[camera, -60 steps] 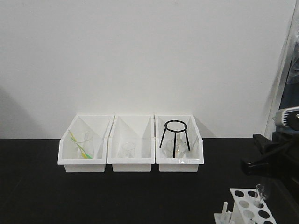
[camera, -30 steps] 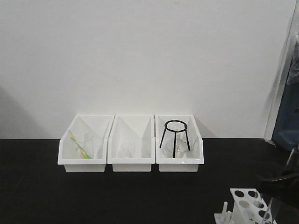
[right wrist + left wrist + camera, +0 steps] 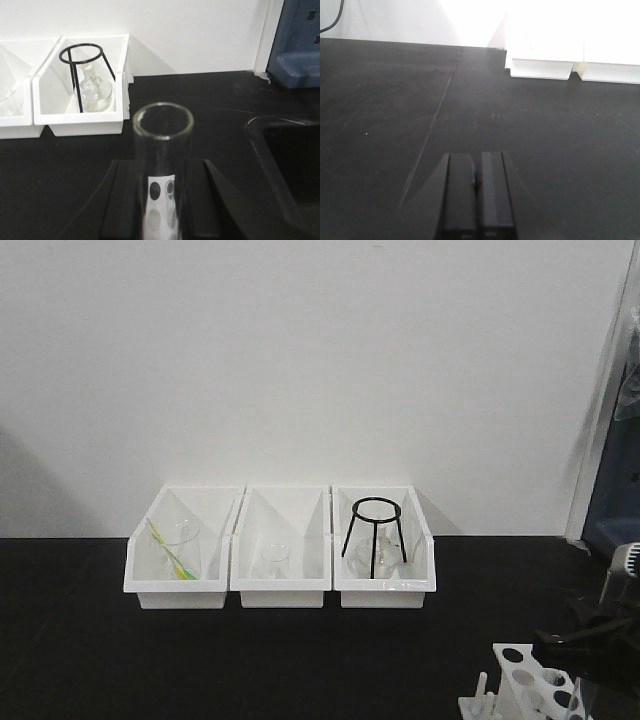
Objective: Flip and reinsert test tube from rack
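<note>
The white rack with dark round holes stands at the table's front right corner. In the right wrist view the clear test tube stands upright, open rim up, between my right gripper's black fingers. Both pads press its sides, so the gripper is shut on it. Part of the rack shows through the glass below. From the front, the right gripper hangs low over the rack's right end, and the tube is barely visible there. My left gripper hovers shut and empty over the bare black table.
Three white open-front bins line the back wall. They hold a beaker with a yellow-green stick, a small beaker and a black wire tripod over a flask. A sunken black basin lies right of the gripper.
The right gripper dropped from up at the right edge down to the rack and now has its fingers on the test tube. The left side shows no change.
</note>
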